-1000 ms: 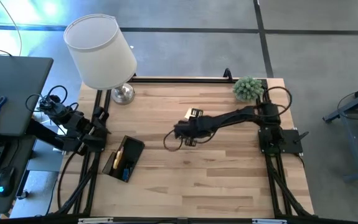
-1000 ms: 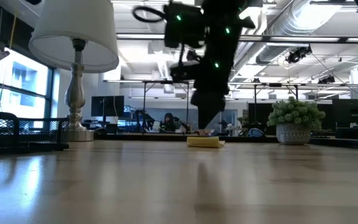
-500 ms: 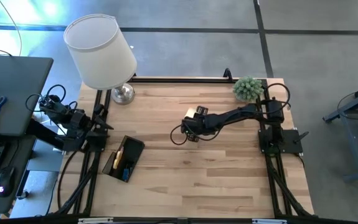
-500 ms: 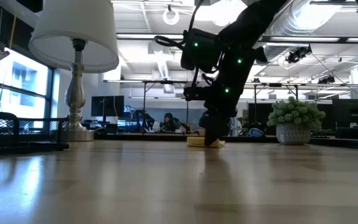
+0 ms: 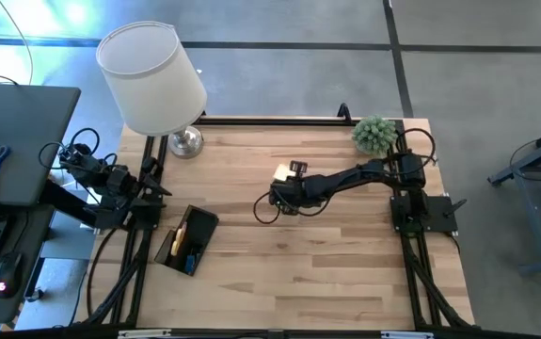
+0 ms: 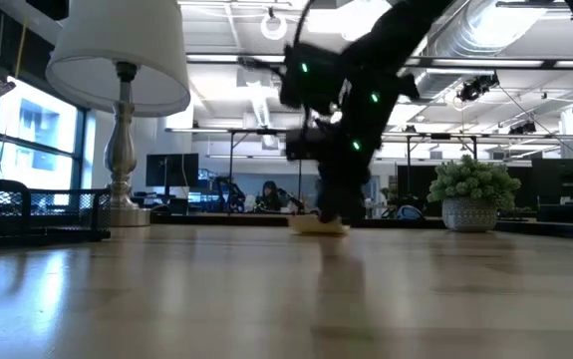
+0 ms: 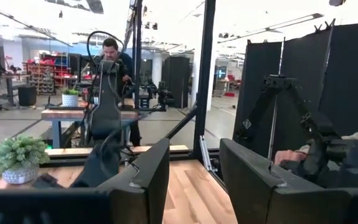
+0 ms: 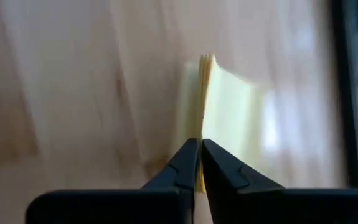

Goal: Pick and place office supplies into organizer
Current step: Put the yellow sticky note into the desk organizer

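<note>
Paper is light and floppy, so I judge the square yellow sticky-note pad (image 8: 225, 118), mid-table near the far edge, needs pinching at its bound edge. My right gripper (image 8: 199, 163) sits nearly closed there. Left gripper (image 7: 194, 180) waits open beside the black mesh organizer (image 5: 187, 239), which holds pencils and a blue piece.

Two arms reach over one wooden surface (image 5: 326, 264), each ending in one claw: left claw (image 5: 164, 191), right claw (image 5: 277, 197). There is one sticky-note pad (image 5: 283, 172), one black organizer (image 5: 187, 239) (its contents too small to count), one lamp (image 5: 153, 77) and one green plant (image 5: 374, 134).
</note>
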